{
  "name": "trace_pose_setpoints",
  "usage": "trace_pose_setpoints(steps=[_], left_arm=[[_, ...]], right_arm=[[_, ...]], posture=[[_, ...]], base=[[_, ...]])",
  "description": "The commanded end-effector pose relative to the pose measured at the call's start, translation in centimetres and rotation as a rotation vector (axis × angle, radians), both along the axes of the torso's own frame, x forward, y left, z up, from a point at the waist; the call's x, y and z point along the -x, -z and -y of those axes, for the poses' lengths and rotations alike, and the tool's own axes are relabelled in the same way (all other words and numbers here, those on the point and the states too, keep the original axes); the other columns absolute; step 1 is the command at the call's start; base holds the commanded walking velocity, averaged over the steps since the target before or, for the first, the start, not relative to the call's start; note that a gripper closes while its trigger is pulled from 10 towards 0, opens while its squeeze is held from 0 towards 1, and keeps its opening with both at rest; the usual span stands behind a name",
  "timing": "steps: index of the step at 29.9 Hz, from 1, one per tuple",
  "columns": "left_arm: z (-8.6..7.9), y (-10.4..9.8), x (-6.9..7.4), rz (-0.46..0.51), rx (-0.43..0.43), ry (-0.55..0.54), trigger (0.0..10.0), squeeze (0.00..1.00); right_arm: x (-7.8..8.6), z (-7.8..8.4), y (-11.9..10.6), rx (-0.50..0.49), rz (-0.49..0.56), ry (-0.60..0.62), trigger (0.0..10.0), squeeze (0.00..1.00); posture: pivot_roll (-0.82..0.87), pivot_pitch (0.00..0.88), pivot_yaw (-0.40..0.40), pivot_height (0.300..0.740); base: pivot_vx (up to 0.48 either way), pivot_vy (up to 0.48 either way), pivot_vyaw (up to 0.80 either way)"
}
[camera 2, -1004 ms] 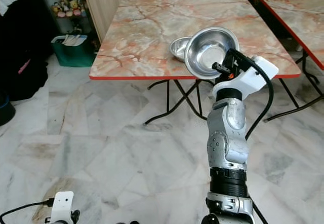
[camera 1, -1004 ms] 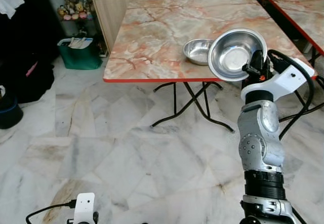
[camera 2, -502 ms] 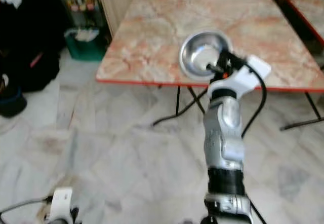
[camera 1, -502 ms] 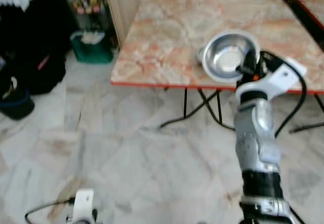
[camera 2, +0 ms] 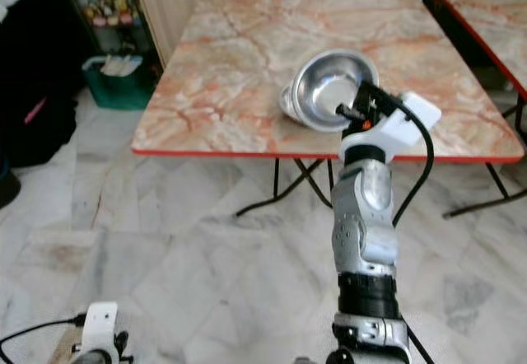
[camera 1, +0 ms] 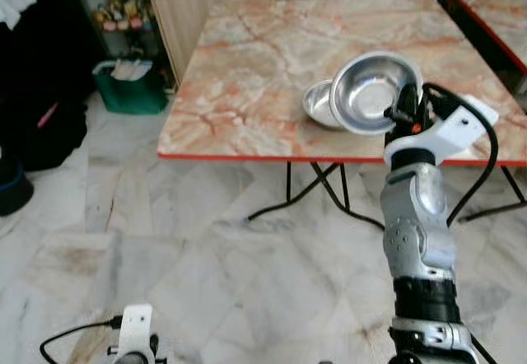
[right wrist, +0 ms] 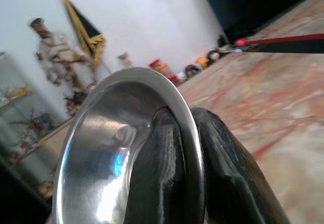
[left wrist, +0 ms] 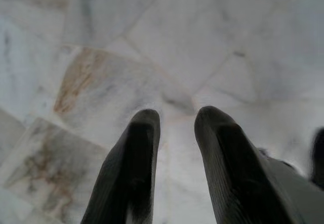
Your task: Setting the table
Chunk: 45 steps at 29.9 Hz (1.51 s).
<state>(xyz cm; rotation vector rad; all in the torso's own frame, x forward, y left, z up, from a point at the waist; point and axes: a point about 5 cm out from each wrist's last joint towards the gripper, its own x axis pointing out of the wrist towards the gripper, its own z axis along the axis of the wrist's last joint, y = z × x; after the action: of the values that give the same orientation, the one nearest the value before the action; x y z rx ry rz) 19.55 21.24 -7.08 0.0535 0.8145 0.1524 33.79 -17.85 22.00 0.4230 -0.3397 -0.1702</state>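
The right pincer (camera 1: 405,110) is clamped on the rim of a steel bowl (camera 1: 370,91), one black finger (right wrist: 161,168) inside the rim and the other outside, as the right wrist view shows. The bowl is tilted on edge, its hollow facing the robot, held over the near part of the marble-patterned worktop (camera 1: 247,67), which has a red edge. At about 9 o'clock from the held bowl, and partly hidden behind it, a second steel bowl (camera 1: 317,105) rests flat on the worktop. A second worktop (camera 1: 502,10) of the same pattern stands at 2 o'clock from the first.

The left pincer (left wrist: 174,122) hangs idle over the pale marble floor (camera 1: 206,282), its two fingers slightly apart and holding nothing. A green bin (camera 1: 128,84) stands on the floor at 9 o'clock from the worktop.
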Motion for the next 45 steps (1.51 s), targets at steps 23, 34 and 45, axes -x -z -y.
trace_pose_setpoints(steps=[23,34,45], left_arm=[[-0.3,0.11,0.27,-0.018,-0.011,0.009,10.0,0.0],[-0.41,0.12,0.33,-0.018,-0.011,0.004,10.0,0.0],[-0.44,0.11,0.32,-0.018,-0.011,0.007,10.0,0.0]], right_arm=[[0.0,-0.56,-0.47,0.001,0.02,-0.015,10.0,0.0],[-0.07,-0.63,-0.49,-0.001,0.019,-0.016,10.0,0.0],[0.01,-0.69,-0.44,-0.005,0.017,-0.012,10.0,0.0]], posture=[[-0.04,0.107,0.051,0.74],[-0.04,0.11,0.049,0.74],[-0.04,0.114,0.052,0.74]], base=[[0.298,0.0,0.0],[0.303,0.0,0.0],[0.302,0.0,0.0]])
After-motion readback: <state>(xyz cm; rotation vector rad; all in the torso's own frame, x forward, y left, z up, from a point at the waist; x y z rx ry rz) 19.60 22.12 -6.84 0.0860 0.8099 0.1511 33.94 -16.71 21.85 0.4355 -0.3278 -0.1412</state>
